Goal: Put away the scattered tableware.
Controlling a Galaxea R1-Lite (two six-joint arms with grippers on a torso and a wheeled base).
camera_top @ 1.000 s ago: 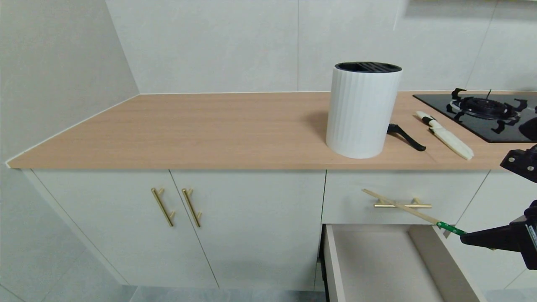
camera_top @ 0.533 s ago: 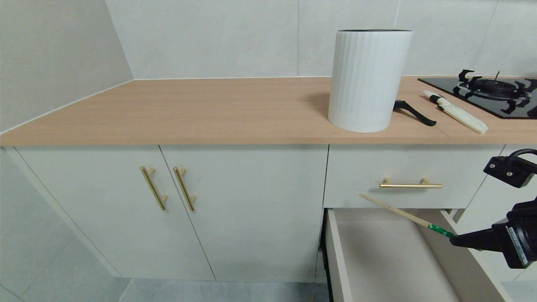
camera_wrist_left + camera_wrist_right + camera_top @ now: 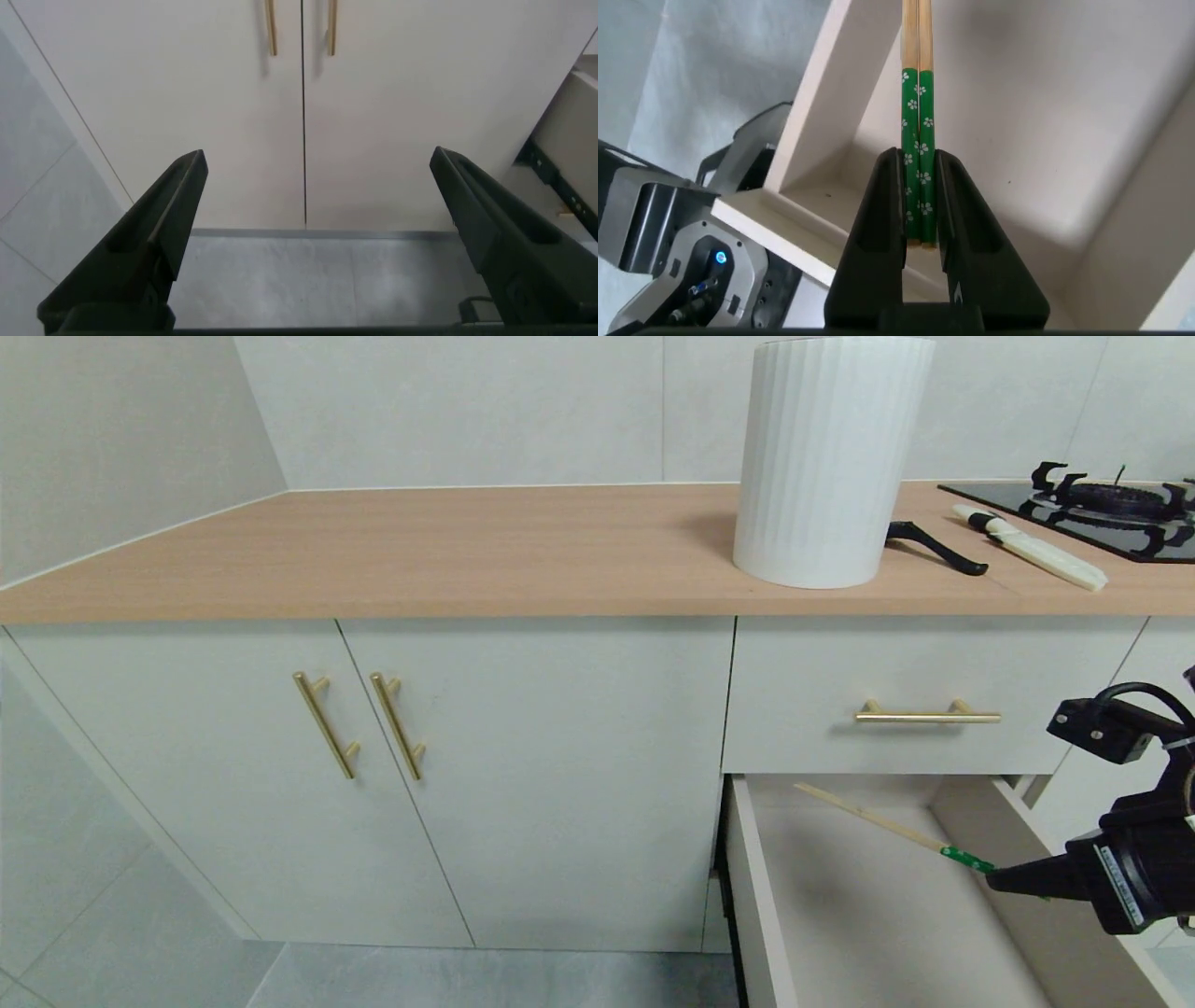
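My right gripper (image 3: 1004,880) is shut on the green-patterned ends of a pair of wooden chopsticks (image 3: 878,823), which slant out over the open lower drawer (image 3: 752,887). In the right wrist view the chopsticks (image 3: 913,112) lie side by side between the black fingers (image 3: 878,224), above the drawer's pale floor (image 3: 1046,140). On the countertop (image 3: 420,551) a black-handled utensil (image 3: 938,549) and a cream knife (image 3: 1032,547) lie to the right of a white ribbed holder (image 3: 822,462). My left gripper (image 3: 313,243) is open in front of the cabinet doors (image 3: 304,93), low near the floor.
A black gas hob (image 3: 1102,509) sits at the counter's right end. Above the open drawer is a closed drawer with a brass handle (image 3: 926,716). Two cabinet doors with brass handles (image 3: 359,723) stand to the left. Grey floor tiles (image 3: 140,933) lie below.
The head view has dropped lower, so the counter sits higher in the picture. My right gripper has carried the chopsticks down to the level of the open drawer.
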